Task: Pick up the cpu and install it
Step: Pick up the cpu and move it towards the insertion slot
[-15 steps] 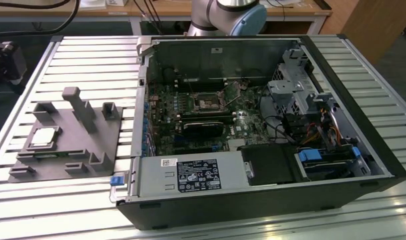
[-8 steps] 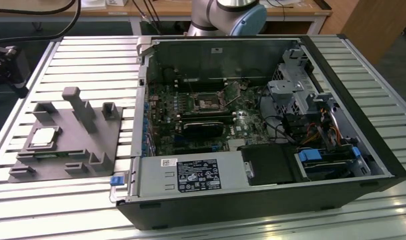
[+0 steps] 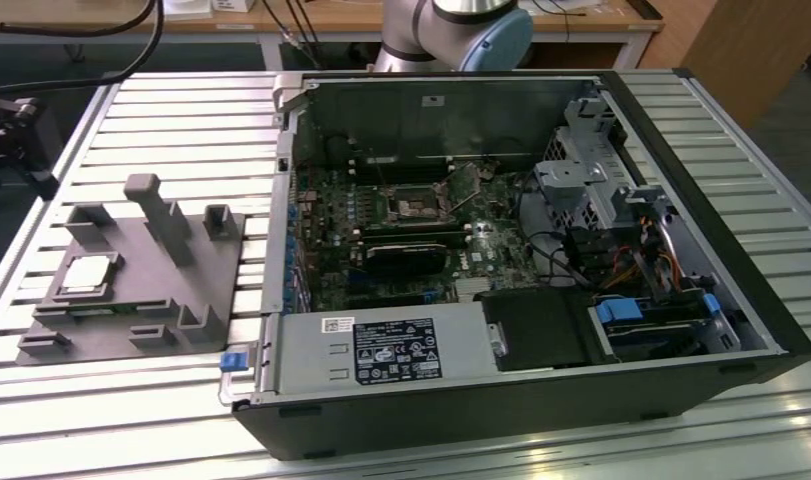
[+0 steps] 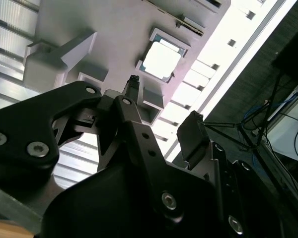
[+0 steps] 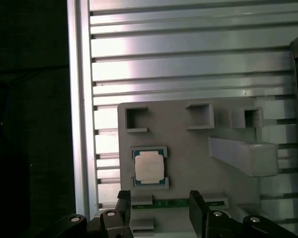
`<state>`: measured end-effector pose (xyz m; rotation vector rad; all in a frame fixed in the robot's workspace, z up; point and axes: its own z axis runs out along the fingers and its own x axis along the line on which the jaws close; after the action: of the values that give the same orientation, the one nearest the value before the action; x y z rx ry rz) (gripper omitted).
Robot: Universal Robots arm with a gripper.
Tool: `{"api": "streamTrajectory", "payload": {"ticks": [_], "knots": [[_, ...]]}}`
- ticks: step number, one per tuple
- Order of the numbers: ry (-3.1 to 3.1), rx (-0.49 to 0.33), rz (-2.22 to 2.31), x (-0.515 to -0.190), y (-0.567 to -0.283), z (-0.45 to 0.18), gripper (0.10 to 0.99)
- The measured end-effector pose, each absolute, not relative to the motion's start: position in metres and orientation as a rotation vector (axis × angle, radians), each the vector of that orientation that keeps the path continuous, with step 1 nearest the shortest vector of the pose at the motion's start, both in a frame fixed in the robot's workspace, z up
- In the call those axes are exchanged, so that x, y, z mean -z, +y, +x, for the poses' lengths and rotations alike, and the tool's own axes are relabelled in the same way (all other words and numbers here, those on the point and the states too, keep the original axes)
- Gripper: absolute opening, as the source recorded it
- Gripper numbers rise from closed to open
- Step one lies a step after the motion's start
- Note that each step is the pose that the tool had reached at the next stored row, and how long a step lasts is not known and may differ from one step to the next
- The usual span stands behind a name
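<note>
Lying on fixture plate (image 5: pixel 188 148), cpu (image 5: pixel 149 167) clear of spread pincer (image 5: pixel 160 208)

Exterior view: high, angled down on computer case (image 3: pixel 512 425) and fixture plate (image 3: pixel 138 292). Both wrist views: past the pincer (image 5: pixel 160 201), onto that plate.

— Cpu (image 5: pixel 149 167): smooth metal top, softly gleaming?
— Yes, pale sheen. Fixture plate (image 5: pixel 188 158) beneath: matt grey plastic.
— Table (image 3: pixel 178 110): ribbed bare metal, brushed, bright along the edges.
— Gripper (image 5: pixel 160 201): black, matt, shiny screw heads. Computer case (image 3: pixel 512 425): dark matt shell, dull grey metal inside.
</note>
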<state>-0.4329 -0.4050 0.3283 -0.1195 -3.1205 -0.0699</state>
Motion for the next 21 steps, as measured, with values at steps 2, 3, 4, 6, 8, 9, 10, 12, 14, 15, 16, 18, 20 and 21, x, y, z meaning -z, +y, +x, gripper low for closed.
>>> {"api": "streamTrajectory", "payload": {"ticks": [2,3,4,6,8,9,10,12,14,15,16,18,20,21], "knots": [[-3.12,0.07,-0.119,-0.3273,-0.4051,-0.4329,0.588],[-3.12,0.07,-0.119,-0.3268,-0.4051,-0.4329,0.588],[-3.12,0.07,-0.119,-0.3263,-0.4051,-0.4329,0.588],[-3.12,0.07,-0.119,-0.3252,-0.4051,-0.4329,0.588],[-3.12,0.07,-0.119,-0.324,-0.4051,-0.4329,0.588],[-3.12,0.07,-0.119,-0.3235,-0.4051,-0.4329,0.588],[-3.12,0.07,-0.119,-0.3231,-0.4051,-0.4329,0.588],[-3.12,0.07,-0.119,-0.3221,-0.4051,-0.4329,0.588],[-3.12,0.07,-0.119,-0.3213,-0.4051,-0.4329,0.588],[-3.12,0.07,-0.119,-0.3209,-0.4051,-0.4329,0.588],[-3.12,0.07,-0.119,-0.3206,-0.4051,-0.4329,0.588],[-3.12,0.07,-0.119,-0.3199,-0.4051,-0.4329,0.588],[-3.12,0.07,-0.119,-0.3192,-0.4051,-0.4329,0.588],[-3.12,0.07,-0.119,-0.3189,-0.4051,-0.4329,0.588]]}}
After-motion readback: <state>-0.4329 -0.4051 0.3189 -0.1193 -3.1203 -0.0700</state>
